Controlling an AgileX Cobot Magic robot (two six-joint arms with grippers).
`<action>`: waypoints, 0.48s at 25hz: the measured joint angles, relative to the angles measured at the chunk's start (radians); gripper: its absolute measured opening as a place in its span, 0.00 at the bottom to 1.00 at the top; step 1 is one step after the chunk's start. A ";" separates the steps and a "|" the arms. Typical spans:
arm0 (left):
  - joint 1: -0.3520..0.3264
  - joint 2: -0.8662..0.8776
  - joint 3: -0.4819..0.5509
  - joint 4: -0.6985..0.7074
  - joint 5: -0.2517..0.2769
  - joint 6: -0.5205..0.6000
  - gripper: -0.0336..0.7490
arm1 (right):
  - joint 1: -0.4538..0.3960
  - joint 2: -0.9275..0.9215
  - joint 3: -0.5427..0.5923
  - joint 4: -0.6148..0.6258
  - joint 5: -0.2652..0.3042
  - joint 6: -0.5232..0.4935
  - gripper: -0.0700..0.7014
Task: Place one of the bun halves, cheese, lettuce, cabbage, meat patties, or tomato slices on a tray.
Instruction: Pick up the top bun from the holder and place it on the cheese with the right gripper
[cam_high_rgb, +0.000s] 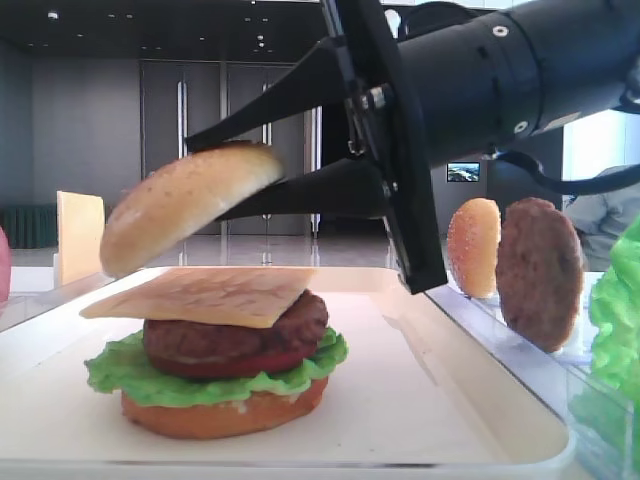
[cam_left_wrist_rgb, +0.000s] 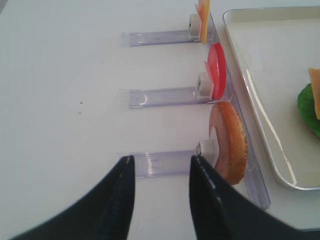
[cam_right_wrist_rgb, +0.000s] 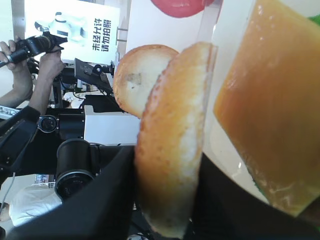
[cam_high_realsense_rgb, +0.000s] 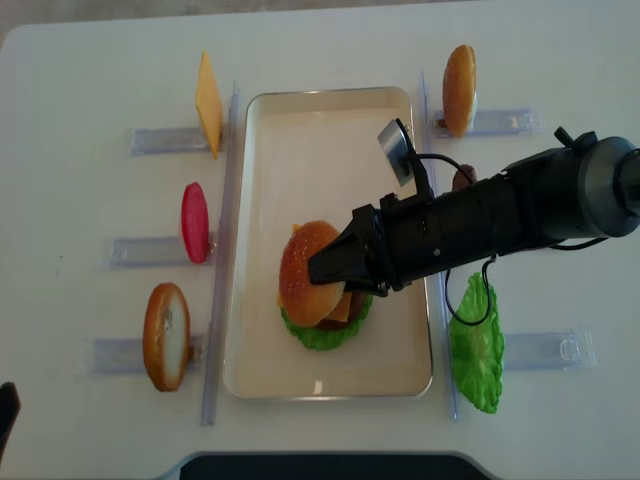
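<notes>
The right gripper (cam_high_rgb: 235, 170) clamps the bun top (cam_high_rgb: 185, 205), tilted just above the cheese (cam_high_rgb: 200, 295) — clear of it. The stack sits mid-tray, with bare tray (cam_high_realsense_rgb: 330, 130) floor toward the rims. The left gripper (cam_left_wrist_rgb: 160, 165) hangs open beside a clear rack (cam_left_wrist_rgb: 160, 162).

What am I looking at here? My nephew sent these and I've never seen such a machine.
It is a two-armed robot building a toy burger. One picture looks down from overhead, one sits low beside the tray, and two come from cameras on the wrists. The right gripper has its fingers shut on a sesame bun top, tilted just above the cheese, patty, tomato, lettuce and bun base stacked on the tray. The left gripper is open and empty over the table. Spare pieces stand in clear racks alongside.
</notes>
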 joint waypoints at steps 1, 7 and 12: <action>0.000 0.000 0.000 0.000 0.000 0.000 0.40 | -0.005 0.000 0.000 0.000 -0.001 -0.002 0.42; 0.000 0.000 0.000 0.000 0.000 0.000 0.40 | -0.023 0.019 0.000 -0.003 -0.001 -0.011 0.42; 0.000 0.000 0.000 0.000 0.000 0.000 0.40 | -0.023 0.031 0.000 -0.005 -0.002 -0.019 0.42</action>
